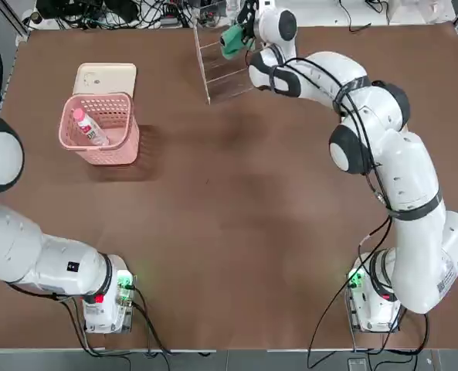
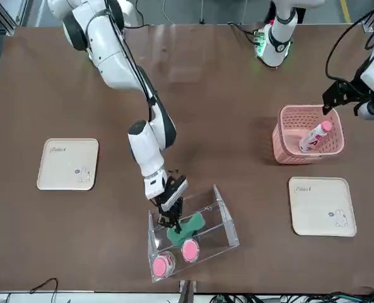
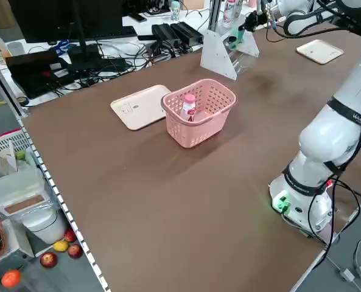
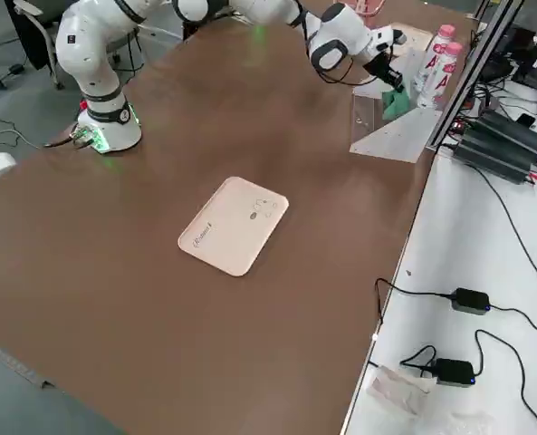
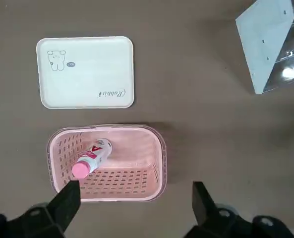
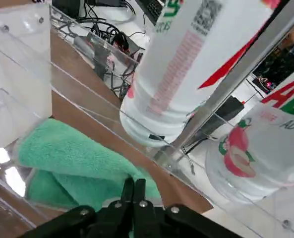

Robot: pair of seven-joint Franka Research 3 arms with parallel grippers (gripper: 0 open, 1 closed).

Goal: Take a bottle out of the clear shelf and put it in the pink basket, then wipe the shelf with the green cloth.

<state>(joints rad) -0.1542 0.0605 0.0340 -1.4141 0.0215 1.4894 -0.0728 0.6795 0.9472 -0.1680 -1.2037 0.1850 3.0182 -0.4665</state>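
Pink basket point(image 1: 100, 130) holding bottle point(image 1: 90, 127), pink cap leaning on side. Left hand point(image 5: 132, 210) hanging near basket, fingers wide apart, holding nothing. Well apart from basket, right hand point(image 6: 133, 183) pinching green cloth point(image 6: 82, 166) inside clear shelf point(image 2: 193, 235); two more bottles point(image 2: 176, 257) standing in shelf.

In the right wrist view, the bottle point(image 6: 256, 144) at the right edge carries a large red "A" with a green letter, cut off, beside it, and small "ADE" lettering below. The bottle point(image 6: 171, 74) at upper centre has green letters cut off at the top, a QR code and pink fine print too small to read. In the right side view, upper right, both bottles show a red "A". Script on the tray point(image 5: 86, 73), upper left in the left wrist view, reads "Rabbit".
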